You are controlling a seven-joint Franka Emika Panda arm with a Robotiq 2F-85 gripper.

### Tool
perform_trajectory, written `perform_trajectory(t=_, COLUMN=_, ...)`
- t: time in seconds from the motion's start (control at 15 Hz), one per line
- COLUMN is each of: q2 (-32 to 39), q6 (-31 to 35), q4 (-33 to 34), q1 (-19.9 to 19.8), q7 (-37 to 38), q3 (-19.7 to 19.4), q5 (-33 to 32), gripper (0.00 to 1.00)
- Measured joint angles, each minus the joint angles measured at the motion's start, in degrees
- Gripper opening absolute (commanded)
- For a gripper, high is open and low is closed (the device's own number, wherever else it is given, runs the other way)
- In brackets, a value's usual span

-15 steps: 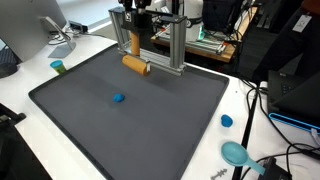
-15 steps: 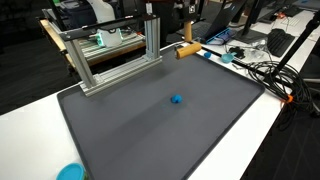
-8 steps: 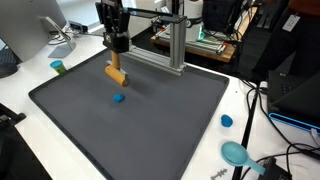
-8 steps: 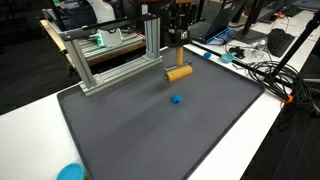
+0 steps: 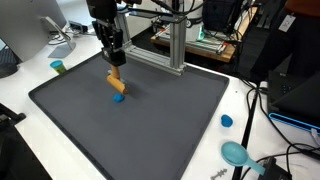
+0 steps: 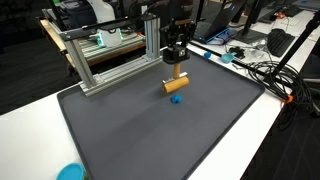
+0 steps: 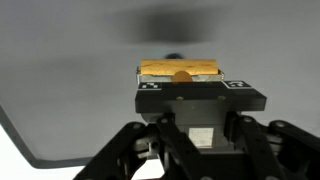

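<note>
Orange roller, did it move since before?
Yes. Held in the claw, the roller has moved away from the metal frame, out over the mat, and is now close to the blue piece.

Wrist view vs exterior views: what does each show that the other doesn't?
Wrist only: a close look at the orange roller lying crosswise at the tips of the gripper. Exterior only: the aluminium frame and the teal bowl. Both: the gripper clamping the roller above the dark mat.
</note>
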Motion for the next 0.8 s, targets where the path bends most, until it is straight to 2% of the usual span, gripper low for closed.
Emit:
perform_trajectory(t=0.47, q2=2.47, q6=3.47, q4=0.03, q1=-0.18, q7=-11.03, q3=0.19, q5=1.46, gripper=0.22)
perform_trajectory(t=0.8, q2=2.59, q6=4.26, q4=0.32, q1=-0.62, q7=-15.03, q3=0.11, q5=1.52, gripper=0.22)
